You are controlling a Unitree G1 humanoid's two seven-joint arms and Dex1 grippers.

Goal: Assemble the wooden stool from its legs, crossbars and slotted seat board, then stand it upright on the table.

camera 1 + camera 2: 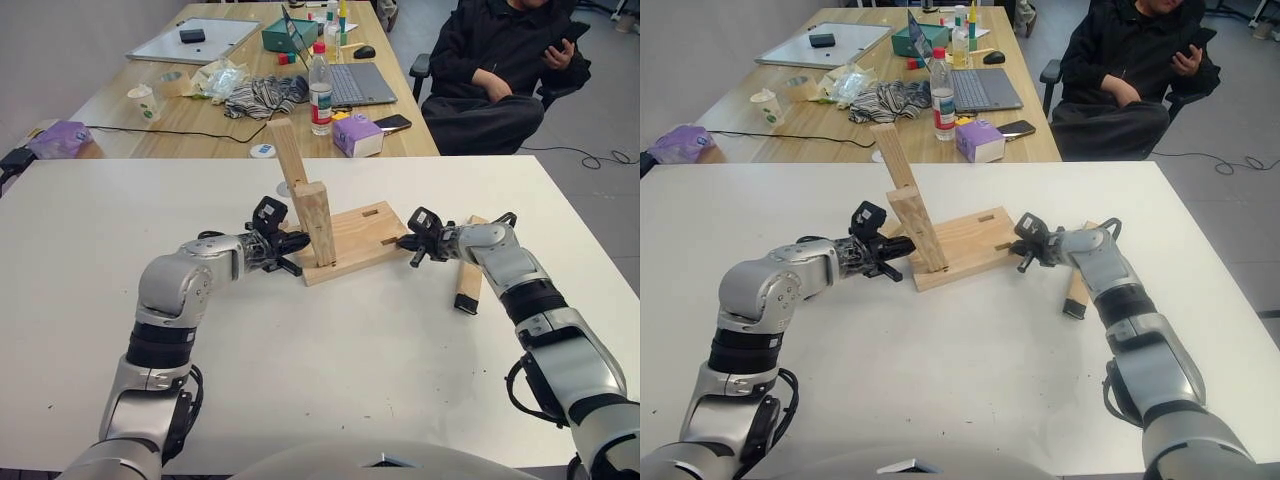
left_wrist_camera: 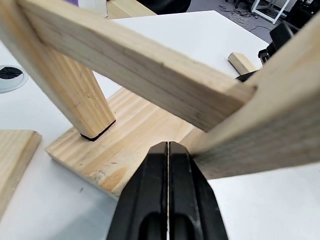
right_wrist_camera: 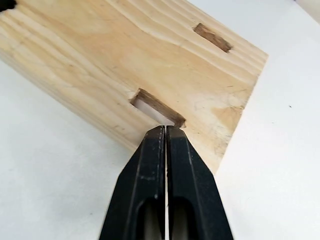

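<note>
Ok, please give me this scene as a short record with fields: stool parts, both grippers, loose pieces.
board: seat board lies flat on the table
legs: near leg and far leg stand in the board, joined by a crossbar
slots: two empty slots at its right end
left gripper: shut, at the board's edge beside the near leg
right gripper: shut, tip at an empty slot
loose: wooden pieces on the table, left and right of the board
</note>
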